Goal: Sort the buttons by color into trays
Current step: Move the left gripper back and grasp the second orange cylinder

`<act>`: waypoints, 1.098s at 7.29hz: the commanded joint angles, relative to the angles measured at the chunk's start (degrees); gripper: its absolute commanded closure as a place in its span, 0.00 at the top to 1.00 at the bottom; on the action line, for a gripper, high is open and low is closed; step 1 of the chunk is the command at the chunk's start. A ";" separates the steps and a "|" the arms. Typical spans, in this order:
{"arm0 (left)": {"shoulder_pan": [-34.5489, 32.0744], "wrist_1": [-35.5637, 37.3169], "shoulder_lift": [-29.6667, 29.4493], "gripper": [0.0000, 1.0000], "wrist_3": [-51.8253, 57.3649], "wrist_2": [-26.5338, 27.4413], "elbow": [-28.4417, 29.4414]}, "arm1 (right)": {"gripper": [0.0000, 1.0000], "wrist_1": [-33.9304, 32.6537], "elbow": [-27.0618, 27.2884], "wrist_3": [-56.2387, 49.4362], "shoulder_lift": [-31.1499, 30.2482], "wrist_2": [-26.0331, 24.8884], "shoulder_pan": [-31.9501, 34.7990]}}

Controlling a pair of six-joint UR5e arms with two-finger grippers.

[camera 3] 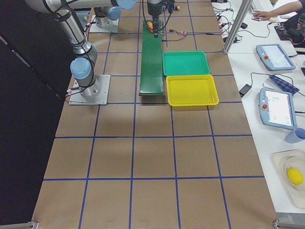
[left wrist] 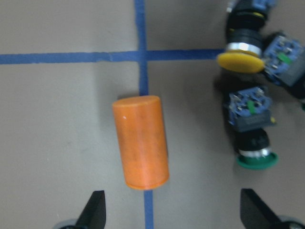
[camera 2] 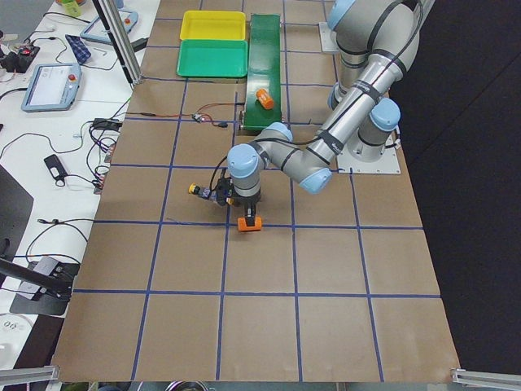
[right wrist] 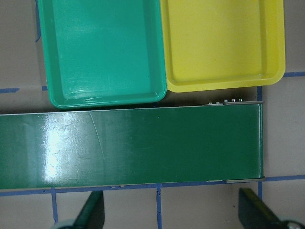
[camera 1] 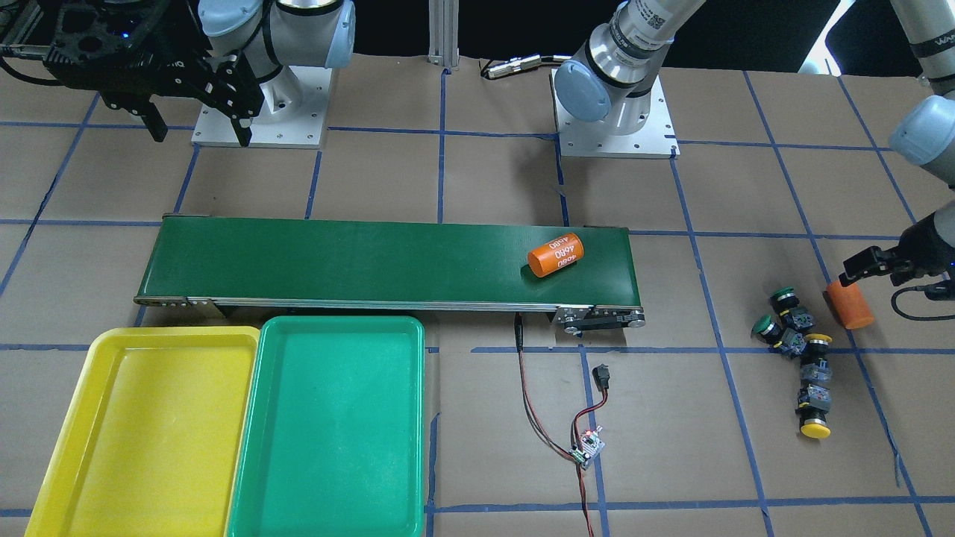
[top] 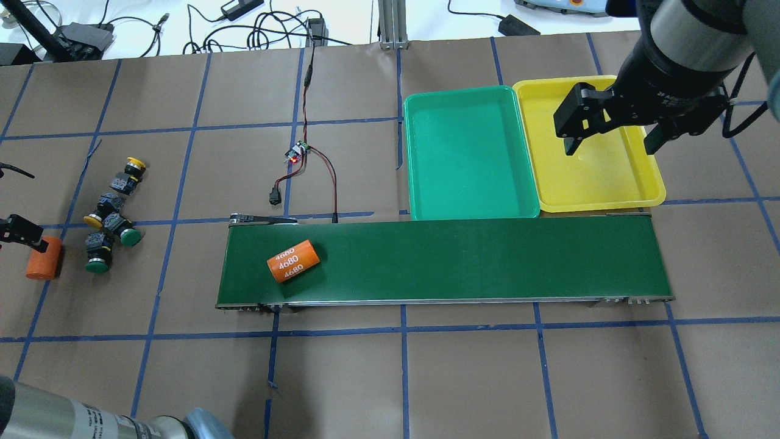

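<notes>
Four buttons lie clustered on the brown table: two green-capped point(camera 1: 765, 326) point(camera 1: 782, 297) and two yellow-capped point(camera 1: 817, 341) point(camera 1: 815, 429). The cluster also shows in the overhead view point(top: 109, 219). My left gripper point(left wrist: 174, 217) is open and empty, hanging over an orange cylinder point(left wrist: 140, 141) just beside the buttons. A yellow cap point(left wrist: 240, 62) and a green cap point(left wrist: 257, 162) show to its right. My right gripper point(top: 609, 131) is open and empty, hovering high above the green belt. The green tray point(top: 426, 201) lies next to the yellow tray. Both trays hold nothing.
A long dark-green conveyor belt point(top: 487, 262) runs across the table beside the trays, with a second orange cylinder point(top: 293, 261) marked 4680 lying on its end nearest the buttons. A small circuit board point(top: 297, 152) with red-black wires lies beyond the belt.
</notes>
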 commanded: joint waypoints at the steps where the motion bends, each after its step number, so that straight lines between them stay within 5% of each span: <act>1: 0.25 6.26 -4.16 1.00 -0.08 -0.37 -0.15 | 1.00 0.00 0.01 -0.02 0.00 0.00 0.00; 3: 0.34 6.36 -5.66 1.00 0.70 -2.64 0.11 | 1.00 0.00 0.01 -0.02 0.00 0.00 0.00; 4: 0.34 6.36 -6.10 0.87 1.23 -2.66 -0.41 | 1.00 0.00 0.01 -0.02 0.00 0.00 0.00; 5: 0.34 6.36 -6.11 0.28 4.37 -2.39 -0.33 | 1.00 0.00 0.01 0.06 0.00 0.00 0.00; 6: 0.34 6.28 -6.02 0.01 5.01 -1.96 0.02 | 1.00 0.00 0.01 -0.02 0.00 0.09 0.00; 8: 0.43 0.44 -2.61 0.00 5.19 -1.08 1.34 | 1.00 0.00 0.01 -0.02 0.00 0.09 0.00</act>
